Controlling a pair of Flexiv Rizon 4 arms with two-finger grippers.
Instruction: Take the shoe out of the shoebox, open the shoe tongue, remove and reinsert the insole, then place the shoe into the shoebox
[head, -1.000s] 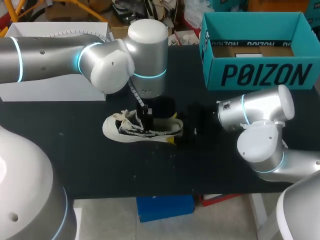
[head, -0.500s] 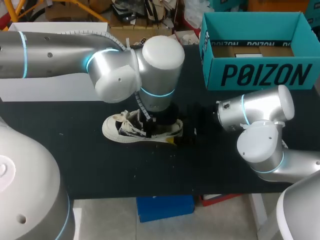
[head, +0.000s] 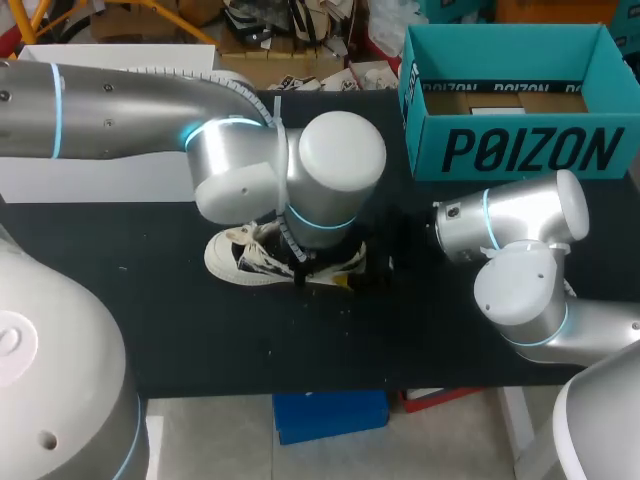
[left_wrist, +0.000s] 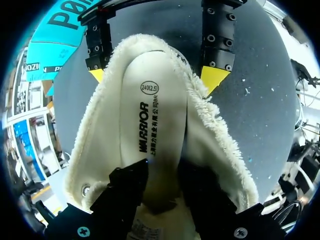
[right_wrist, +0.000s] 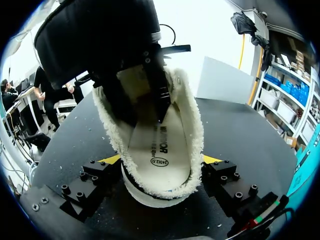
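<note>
While the shoe (head: 238, 258) has stayed where it was on the dark surface (head: 200, 330), the left arm (head: 120, 110) has swung further across over the past second. Its wrist now covers the middle and heel of the shoe in the head view, where a second ago it stood behind the shoe. The right arm (head: 520, 240) has not shifted. The pale shoe sits sole down, with its toe toward the left arm's side and its heel toward the right arm. In the left wrist view, the left hand (left_wrist: 162, 184) reaches down into the shoe's opening. Its two black fingers (left_wrist: 127, 187) are apart, and the white insole (left_wrist: 150, 120) lies flat in the gap between and ahead of them. Their tips are inside the shoe, and the insole does not look pinched or lifted. A fleecy cream lining (left_wrist: 220, 135) rings the opening around the fingers. The right hand (right_wrist: 161, 160) is clamped on the shoe's heel, one yellow tip pressed against the fleecy collar on each side. This shows both from its own wrist view and from the left wrist view looking past the heel. The teal shoebox (head: 520, 150) stands open at the far right of the surface, well apart from the shoe.
</note>
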